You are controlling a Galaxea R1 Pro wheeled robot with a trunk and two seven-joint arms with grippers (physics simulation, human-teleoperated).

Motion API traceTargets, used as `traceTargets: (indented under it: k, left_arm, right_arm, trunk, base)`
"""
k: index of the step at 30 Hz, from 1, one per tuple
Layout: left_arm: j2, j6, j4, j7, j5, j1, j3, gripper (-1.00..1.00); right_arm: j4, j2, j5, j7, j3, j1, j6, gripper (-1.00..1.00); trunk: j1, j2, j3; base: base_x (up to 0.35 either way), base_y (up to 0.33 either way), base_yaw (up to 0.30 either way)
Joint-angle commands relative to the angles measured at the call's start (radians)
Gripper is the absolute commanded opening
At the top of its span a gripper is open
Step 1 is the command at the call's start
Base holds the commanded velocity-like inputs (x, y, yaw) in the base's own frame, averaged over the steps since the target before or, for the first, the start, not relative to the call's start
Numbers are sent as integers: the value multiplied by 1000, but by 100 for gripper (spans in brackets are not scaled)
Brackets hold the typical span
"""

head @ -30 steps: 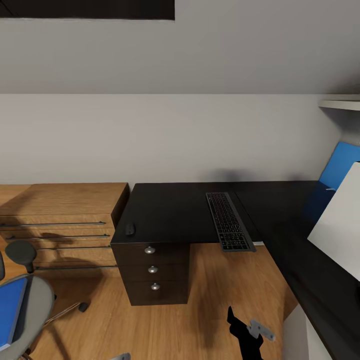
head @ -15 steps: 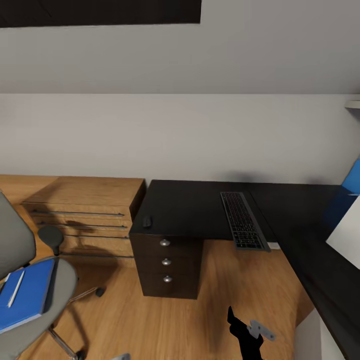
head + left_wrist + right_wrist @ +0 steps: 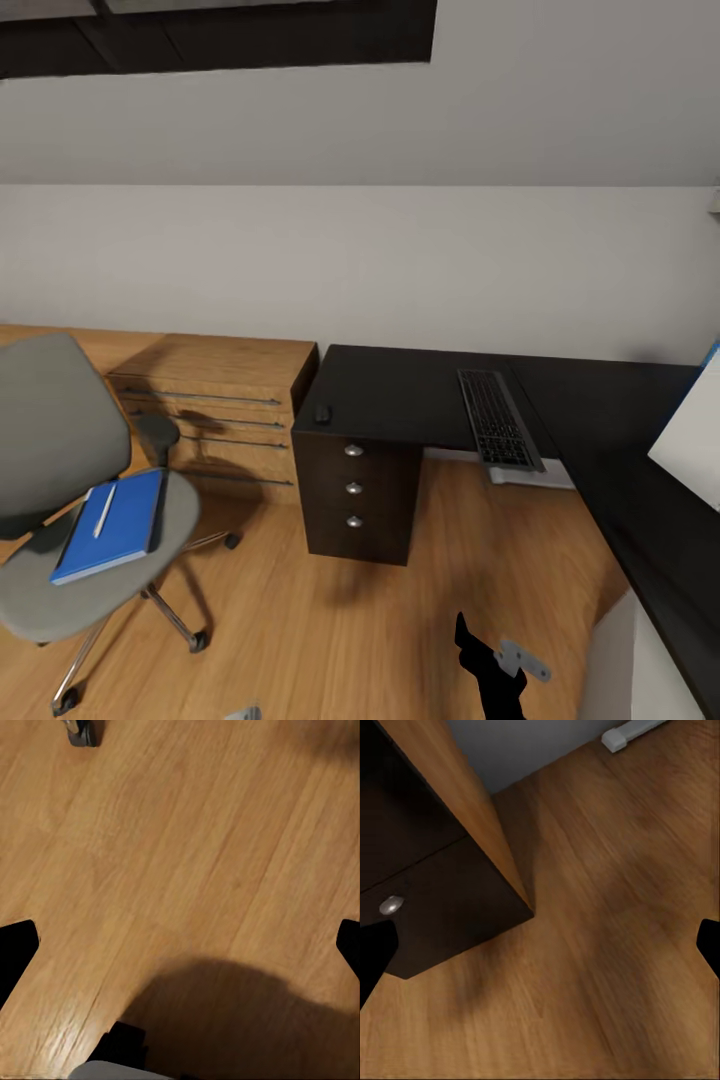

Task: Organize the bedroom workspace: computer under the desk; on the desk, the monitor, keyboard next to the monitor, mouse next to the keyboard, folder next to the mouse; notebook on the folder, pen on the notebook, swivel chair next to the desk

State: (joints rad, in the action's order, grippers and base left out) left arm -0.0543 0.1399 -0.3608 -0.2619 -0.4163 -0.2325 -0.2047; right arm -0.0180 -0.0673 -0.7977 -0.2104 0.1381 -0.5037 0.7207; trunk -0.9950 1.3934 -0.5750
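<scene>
Folder [image 3: 112,527] flat on seat of swivel chair [image 3: 60,470], far left of head view, well apart from both arms. Long axis roughly front-to-back on the seat, tilted slightly, black spine on the desk-facing side. White pen [image 3: 104,510] on top, along the same axis. Notebook not distinguishable.

Right gripper [image 3: 487,665] low at bottom centre-right of head view, over bare wood floor [image 3: 330,620]. Left arm barely a sliver at bottom edge; left gripper [image 3: 180,945] in its wrist view pointing at floor, fingertips at opposite frame edges, so spread wide, nothing between. Right gripper likewise wide and empty in its wrist view.

Folder lies forward-left of the robot, so left arm judged nearer and better placed. Likely needs base to close in on the chair first.

Desk [image 3: 400,395] ahead-right: keyboard [image 3: 497,418] along inner edge, mouse [image 3: 322,412] at front-left corner above drawer unit [image 3: 358,490], well apart from keyboard. White back of monitor [image 3: 690,440] at right edge.

Head view gives the whole layout. Right wrist view adds drawer unit's corner, one silver knob [image 3: 391,904], and a white strip on the floor. Left wrist view adds a chair castor [image 3: 81,733].
</scene>
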Motion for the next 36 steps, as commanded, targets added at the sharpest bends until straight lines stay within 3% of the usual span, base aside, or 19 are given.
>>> traceTargets:
  k: [1, 17, 27, 36]
  left_arm:
    - [1, 4, 0, -7, -9, -1, -9, 100]
    - [0, 4, 0, -6, -9, -1, -10, 100]
    - [0, 5, 0, -5, -9, -1, -9, 100]
    - [-1, 4, 0, -5, -9, -1, -10, 100]
  right_arm:
    - [-2, 0, -11, -4, 8, -1, 3, 100]
    - [-2, 0, -11, -4, 8, -1, 3, 100]
    - [-2, 0, -11, -4, 8, -1, 3, 100]
    - [-2, 0, -9, -5, 8, -1, 3, 100]
  trunk:
    - [1, 1, -1]
    - [1, 1, 4]
    - [1, 1, 15]
    - [1, 1, 16]
  base:
    - [-336, 5, 8]
    - [-332, 66, -44]
    - [-75, 5, -151]
    - [-289, 0, -25]
